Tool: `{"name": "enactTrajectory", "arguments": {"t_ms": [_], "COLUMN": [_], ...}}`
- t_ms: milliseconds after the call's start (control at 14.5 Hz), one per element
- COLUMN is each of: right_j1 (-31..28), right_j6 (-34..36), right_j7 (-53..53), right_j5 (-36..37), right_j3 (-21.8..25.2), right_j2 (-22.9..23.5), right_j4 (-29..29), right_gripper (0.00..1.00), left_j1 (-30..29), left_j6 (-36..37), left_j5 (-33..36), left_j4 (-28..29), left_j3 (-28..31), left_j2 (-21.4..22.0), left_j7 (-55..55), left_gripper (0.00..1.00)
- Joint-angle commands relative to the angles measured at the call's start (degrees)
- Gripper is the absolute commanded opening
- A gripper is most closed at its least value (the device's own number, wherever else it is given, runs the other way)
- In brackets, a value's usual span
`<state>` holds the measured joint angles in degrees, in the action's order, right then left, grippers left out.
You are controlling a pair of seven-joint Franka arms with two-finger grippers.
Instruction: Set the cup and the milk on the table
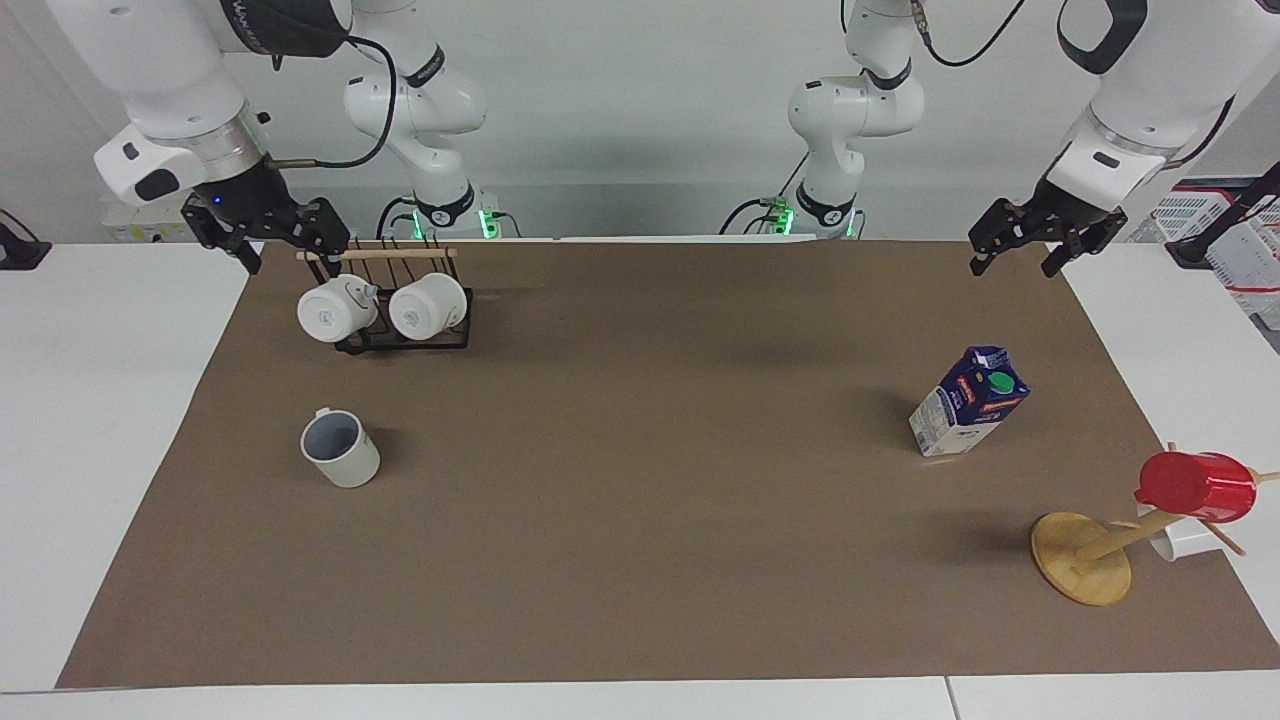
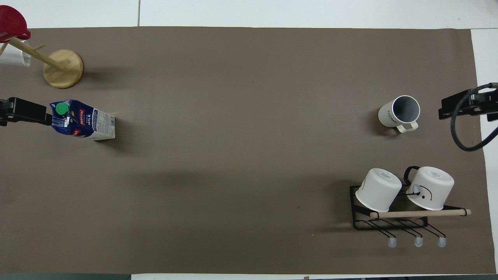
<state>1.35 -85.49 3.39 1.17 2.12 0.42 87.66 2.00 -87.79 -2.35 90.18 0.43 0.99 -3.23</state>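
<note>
The cup [image 1: 340,450] stands upright on the brown mat of the table [image 1: 640,560] toward the right arm's end, farther from the robots than a mug rack; it also shows in the overhead view [image 2: 400,112]. The milk [image 1: 968,402] stands on the mat toward the left arm's end and shows in the overhead view [image 2: 83,120] too. My right gripper [image 1: 290,250] is open and empty, raised over the mat's edge beside the rack. My left gripper [image 1: 1014,262] is open and empty, raised over the mat's end beside the milk. Neither touches anything.
A black wire rack [image 1: 400,340] [image 2: 362,221] holds two round white mugs near the robots. A wooden mug tree [image 1: 1085,555] [image 2: 62,68] with a red cup [image 1: 1200,485] and a white cup [image 1: 1185,540] stands beside the milk, farther out.
</note>
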Motion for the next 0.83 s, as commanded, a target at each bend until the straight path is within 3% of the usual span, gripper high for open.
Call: {"name": "enactTrajectory", "arguments": {"t_ms": [0, 759], "right_j1": [-0.47, -0.82], "right_j6": [0.15, 0.15], "right_j7": [-1.11, -1.2], "right_j5": [-0.73, -0.65], "right_j3": [-0.19, -0.27], "right_j2": [-0.33, -0.33], "right_j4": [0.5, 0.5], "right_gripper": [1.0, 1.0], "left_j1": [0.28, 0.02], "left_j6": [-0.36, -1.94], "left_j5": [1.03, 0.94], "left_j4": [1.92, 1.92], "left_j3": [0.19, 0.19], "left_j2": [1.74, 1.65], "left_j7": [-0.11, -0.55], "left_gripper": [1.0, 1.0]}}
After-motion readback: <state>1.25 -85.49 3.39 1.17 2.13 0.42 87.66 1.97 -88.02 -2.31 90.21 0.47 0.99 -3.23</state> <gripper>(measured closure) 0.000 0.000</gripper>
